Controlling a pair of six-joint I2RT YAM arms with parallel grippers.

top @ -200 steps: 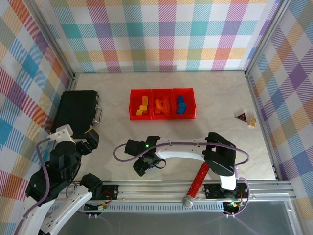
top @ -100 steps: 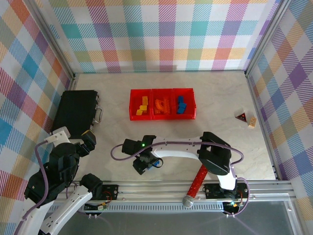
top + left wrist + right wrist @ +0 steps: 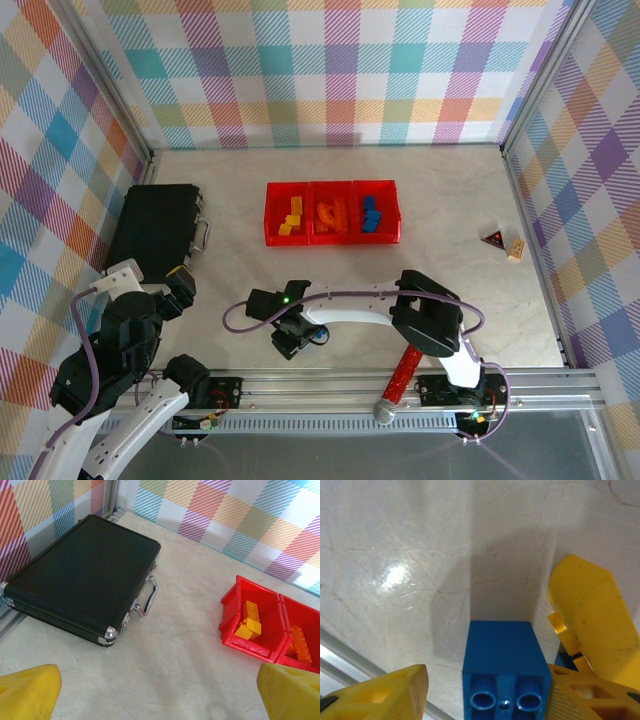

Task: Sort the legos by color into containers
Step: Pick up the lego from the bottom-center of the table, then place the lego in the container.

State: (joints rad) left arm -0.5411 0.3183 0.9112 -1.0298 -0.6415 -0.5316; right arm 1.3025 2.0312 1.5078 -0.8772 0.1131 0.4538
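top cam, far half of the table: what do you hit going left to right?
black case → left container with yellow legos → middle container with orange legos → right container with blue legos → dark triangular piece → tan block

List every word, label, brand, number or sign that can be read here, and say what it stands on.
No text can be read in these pictures.
black case: plain textured lid, no label.
red bins: no lettering.
blue brick: bare face and two tubes, no lettering seen.
dark triangular piece: a reddish mark, too small to read.
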